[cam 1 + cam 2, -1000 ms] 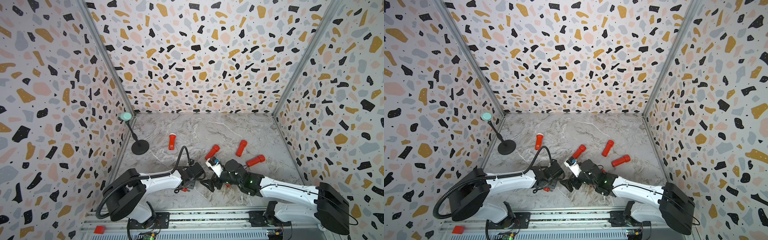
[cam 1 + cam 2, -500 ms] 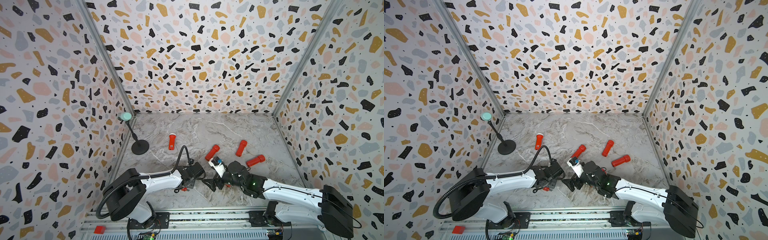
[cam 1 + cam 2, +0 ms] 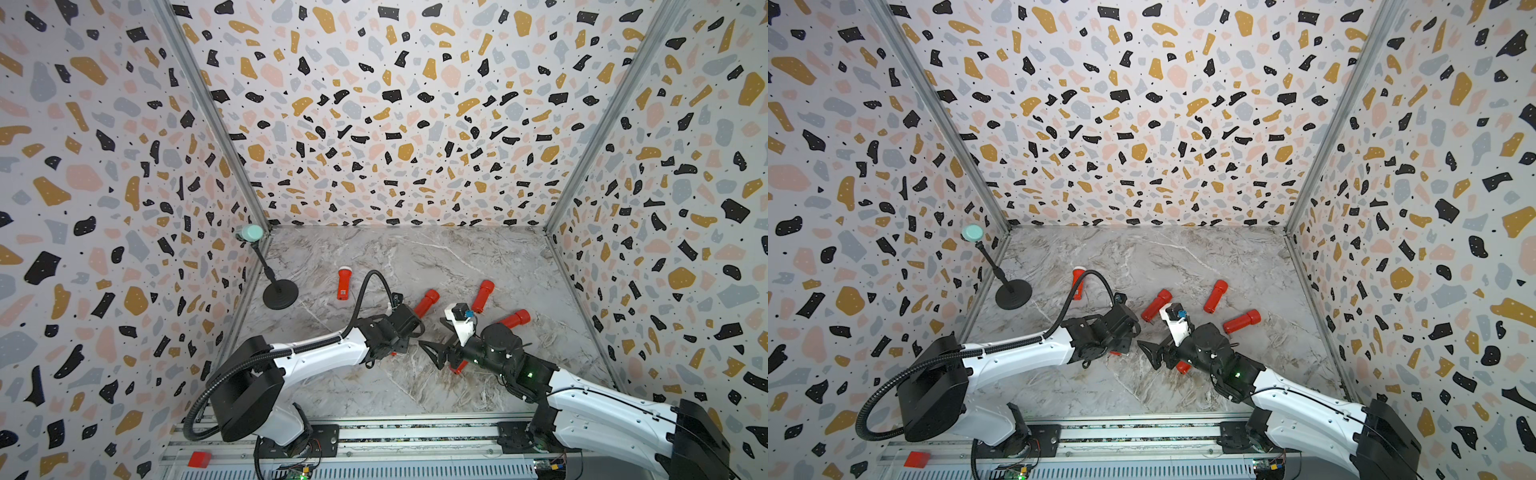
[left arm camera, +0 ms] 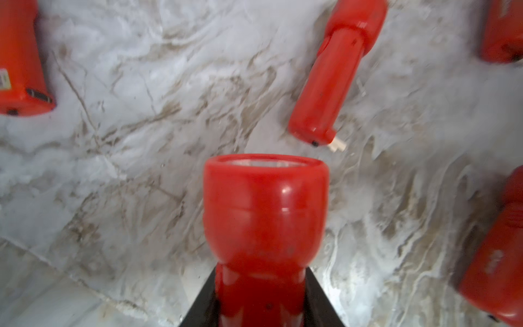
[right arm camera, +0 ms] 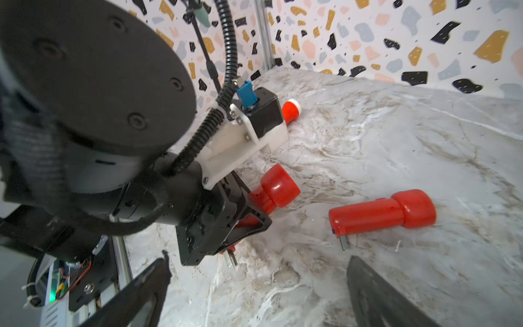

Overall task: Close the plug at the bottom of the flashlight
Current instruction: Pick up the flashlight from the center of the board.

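- The left gripper (image 4: 260, 308) has its fingers (image 4: 204, 303) clamped on the body of a red flashlight (image 4: 266, 215), just behind the head (no writing shows on it).
- The plug (image 5: 230, 258) sticks out from its bottom end, prongs unfolded.
- The right gripper (image 5: 257, 260) is spread wide and empty, near that plug, not touching.
- Farther out on the marble floor (image 3: 415, 257), a second flashlight (image 3: 343, 283) carries a white sticker (image 3: 342, 294), too small to read.

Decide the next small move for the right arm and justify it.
Probably ease the open right gripper onto the plug and fold it in. The left gripper is shut on the flashlight, whose prongs jut from its base, not yet touched by the right gripper.
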